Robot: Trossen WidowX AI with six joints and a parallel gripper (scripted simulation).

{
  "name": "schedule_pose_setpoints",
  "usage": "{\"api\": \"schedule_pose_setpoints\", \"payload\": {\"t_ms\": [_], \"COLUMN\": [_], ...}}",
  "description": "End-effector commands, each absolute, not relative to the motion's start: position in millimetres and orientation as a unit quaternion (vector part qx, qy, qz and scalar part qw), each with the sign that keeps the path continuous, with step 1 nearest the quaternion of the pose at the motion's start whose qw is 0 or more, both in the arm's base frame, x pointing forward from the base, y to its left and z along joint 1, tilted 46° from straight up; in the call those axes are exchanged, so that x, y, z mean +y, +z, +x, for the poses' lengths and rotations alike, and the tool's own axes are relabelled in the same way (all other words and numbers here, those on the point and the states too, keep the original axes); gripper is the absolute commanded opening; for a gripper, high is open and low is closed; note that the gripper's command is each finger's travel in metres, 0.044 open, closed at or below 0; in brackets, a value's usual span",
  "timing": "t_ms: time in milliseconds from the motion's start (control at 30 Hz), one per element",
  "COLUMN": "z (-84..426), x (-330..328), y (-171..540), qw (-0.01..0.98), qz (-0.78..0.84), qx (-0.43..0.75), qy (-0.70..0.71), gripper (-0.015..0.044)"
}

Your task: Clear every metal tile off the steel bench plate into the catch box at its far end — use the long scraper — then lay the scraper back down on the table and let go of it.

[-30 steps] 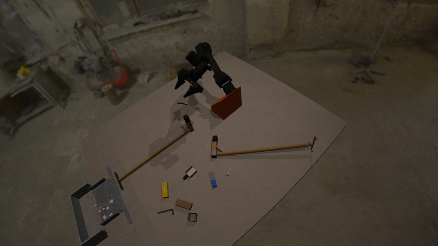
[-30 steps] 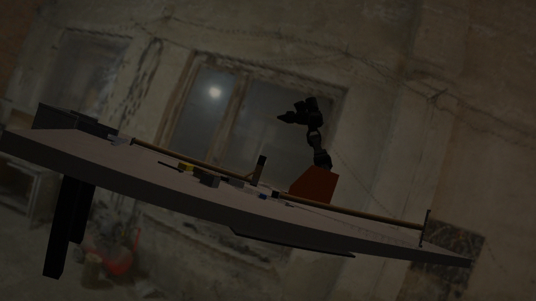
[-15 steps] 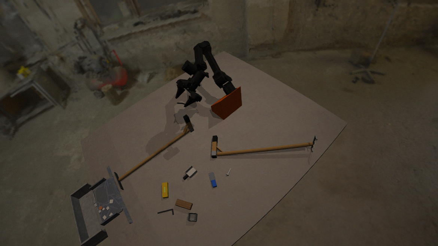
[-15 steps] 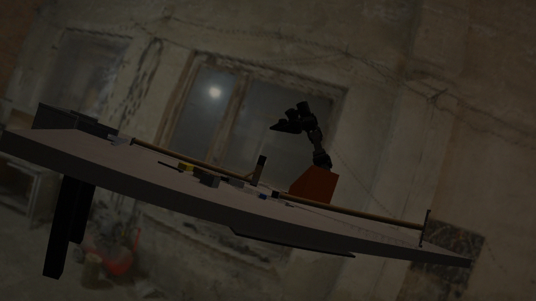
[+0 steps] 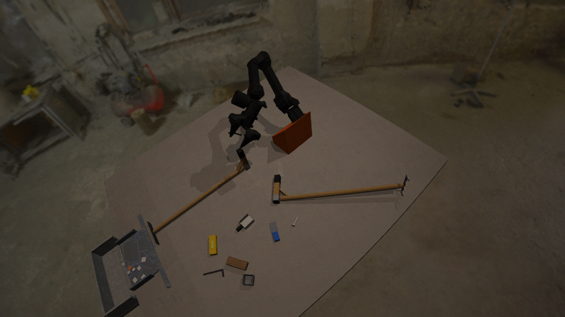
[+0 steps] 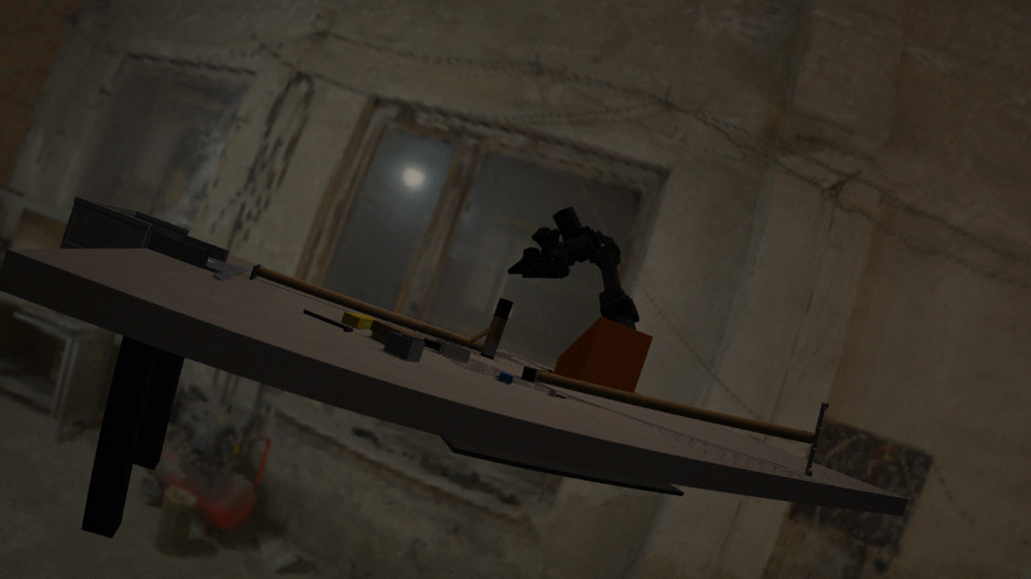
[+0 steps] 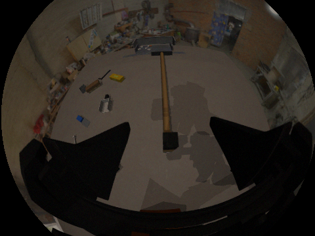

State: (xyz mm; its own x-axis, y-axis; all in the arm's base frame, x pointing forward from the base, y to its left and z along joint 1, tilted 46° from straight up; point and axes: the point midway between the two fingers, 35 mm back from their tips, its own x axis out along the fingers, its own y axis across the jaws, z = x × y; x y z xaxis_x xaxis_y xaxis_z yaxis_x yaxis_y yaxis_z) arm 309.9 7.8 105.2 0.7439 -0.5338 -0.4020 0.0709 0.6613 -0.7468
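The long scraper [image 5: 200, 198] [image 6: 365, 305] [image 7: 165, 88] lies on the table with its wooden handle pointing from the arm to the plate. Its upright grip block [image 5: 243, 158] [image 6: 498, 328] [image 7: 170, 141] has a black top. Its dark blade [image 5: 152, 232] stands at the near edge of the steel bench plate [image 5: 139, 243]. Several pale tiles [image 5: 143, 259] and an orange one [image 5: 129, 267] lie on the plate. The catch box [image 5: 102, 279] [image 6: 106, 226] [image 7: 154, 40] is at the far end. My gripper [image 5: 236, 141] [image 6: 510, 272] [image 7: 170, 123] is open and empty, above and on the arm's side of the grip block.
A rake [image 5: 342, 192] [image 6: 677, 404] with a similar handle lies to one side. A yellow block [image 5: 212, 245] [image 7: 117, 77], a wooden block [image 5: 236, 263], a hex key [image 5: 214, 272], a small scoop [image 5: 245, 221], a blue-and-grey piece [image 5: 274, 232] and a screw [image 5: 294, 221] lie between.
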Motion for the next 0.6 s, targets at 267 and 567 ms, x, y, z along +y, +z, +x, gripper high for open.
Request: {"api": "schedule_pose_setpoints", "payload": {"t_ms": [267,567], "z": [301,298], "x": [-35,-42], "y": [69,64], "qw": [0.835,0.831], "qz": [-0.342,-0.335], "qx": [0.379,0.391], "qy": [-0.204,-0.209], "gripper": [0.044,0.044]}}
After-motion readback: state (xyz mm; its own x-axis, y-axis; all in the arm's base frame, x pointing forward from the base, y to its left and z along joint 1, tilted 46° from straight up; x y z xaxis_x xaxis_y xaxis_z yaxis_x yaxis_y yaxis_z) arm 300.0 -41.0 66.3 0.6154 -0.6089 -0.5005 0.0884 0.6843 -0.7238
